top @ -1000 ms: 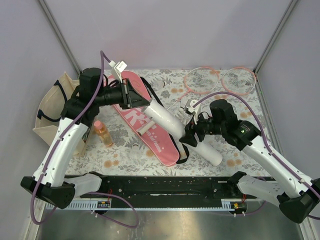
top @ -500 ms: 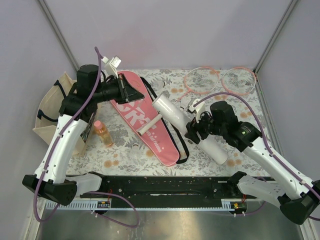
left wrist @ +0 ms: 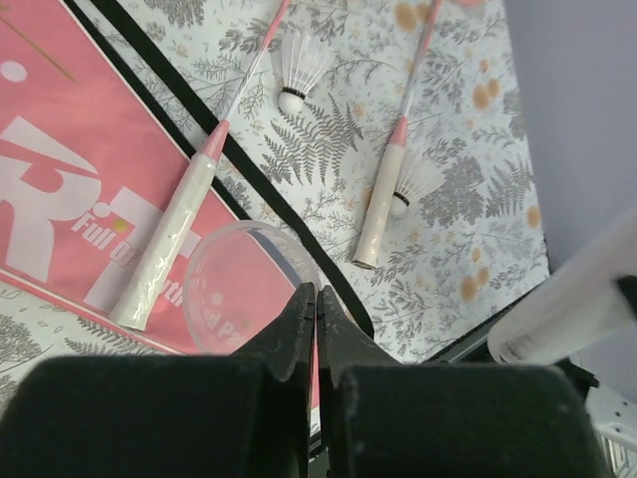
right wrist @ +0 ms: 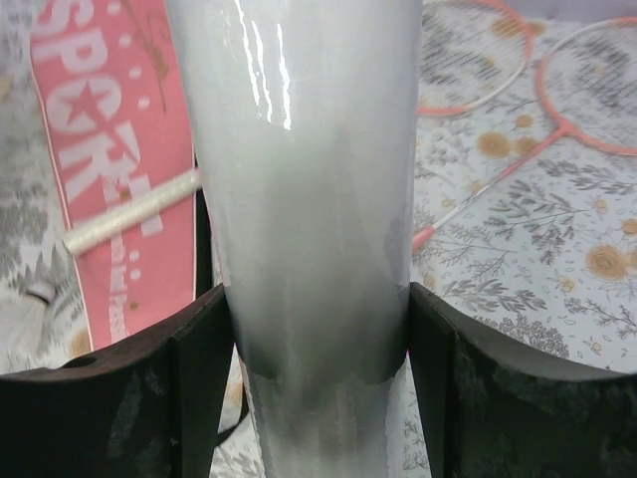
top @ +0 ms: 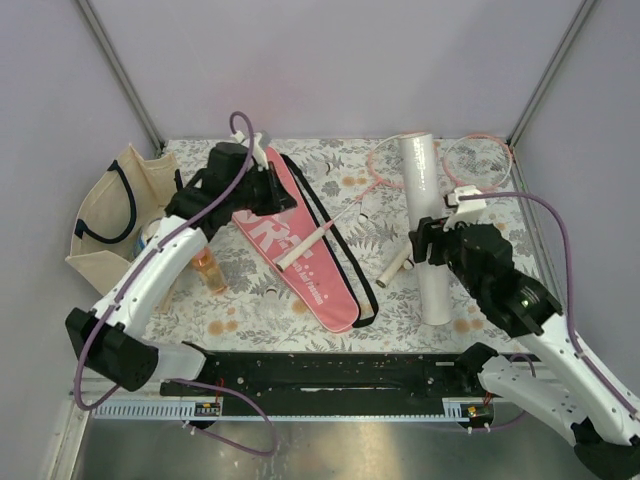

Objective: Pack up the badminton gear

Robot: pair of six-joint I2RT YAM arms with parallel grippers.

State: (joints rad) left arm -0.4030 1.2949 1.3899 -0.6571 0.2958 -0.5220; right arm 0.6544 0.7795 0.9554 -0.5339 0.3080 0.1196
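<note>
Two hands: right hand [top: 432, 245] is gripping the white tube [top: 420, 170] at centre right; left hand [top: 284, 195] is hovering clenched above the pink cover [top: 320, 280].

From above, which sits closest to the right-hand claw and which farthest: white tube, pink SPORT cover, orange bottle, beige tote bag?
1. white tube: on the right, clamped in the right gripper itself.
2. pink SPORT cover: mid-table, to the gripper's left.
3. orange bottle: farther left, beside the left arm.
4. beige tote bag: at the far left edge.
</note>
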